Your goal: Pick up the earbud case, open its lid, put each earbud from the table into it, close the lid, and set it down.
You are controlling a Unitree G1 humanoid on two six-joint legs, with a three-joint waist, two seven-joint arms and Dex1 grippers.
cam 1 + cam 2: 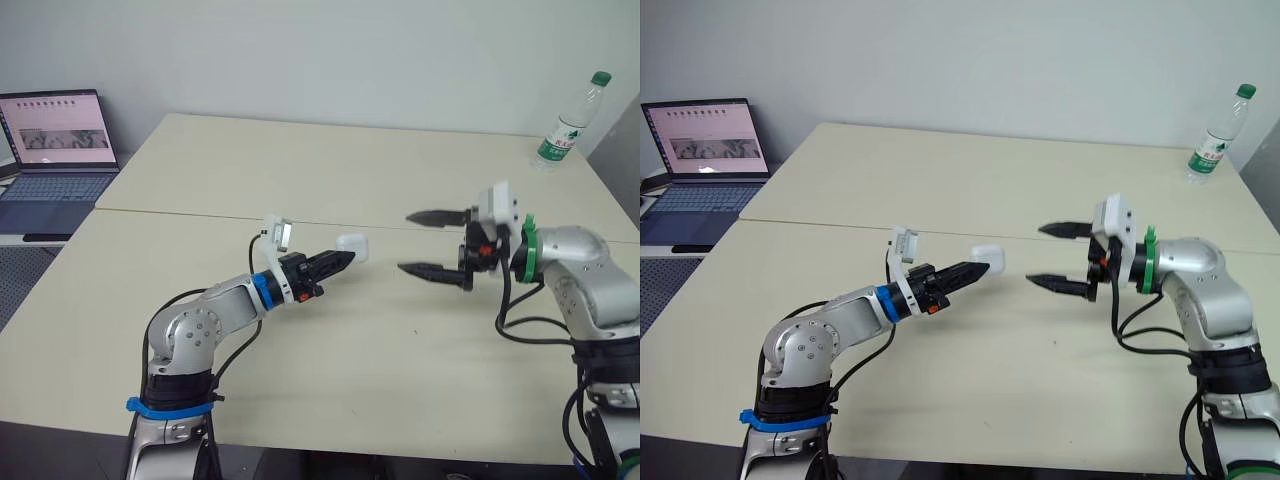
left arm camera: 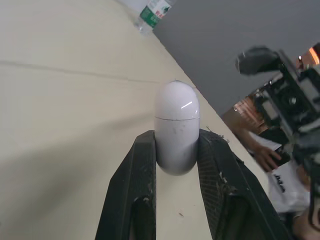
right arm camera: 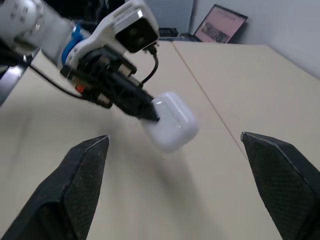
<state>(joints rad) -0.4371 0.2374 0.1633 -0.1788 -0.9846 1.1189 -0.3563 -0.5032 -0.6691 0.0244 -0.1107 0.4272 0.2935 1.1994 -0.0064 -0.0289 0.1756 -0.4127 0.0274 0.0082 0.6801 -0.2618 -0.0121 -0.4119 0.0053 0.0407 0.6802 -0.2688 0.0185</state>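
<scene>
My left pincer (image 1: 343,260) gripped the earbud case (image 1: 353,246) by its lower half, holding it above the middle of the table (image 1: 300,170). That left the closed lid free and facing my other arm. My right pincer (image 1: 405,241) gaped wide just beside it, seemingly ready for the lid.

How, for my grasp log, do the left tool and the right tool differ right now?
The black two-fingered left tool is shut on the glossy white earbud case; the black two-fingered right tool stands wide open, holding nothing. The left tool's wrist carries a blue ring, the right tool's a green ring. Both hang above the beige table, tips pointing toward each other.
</scene>
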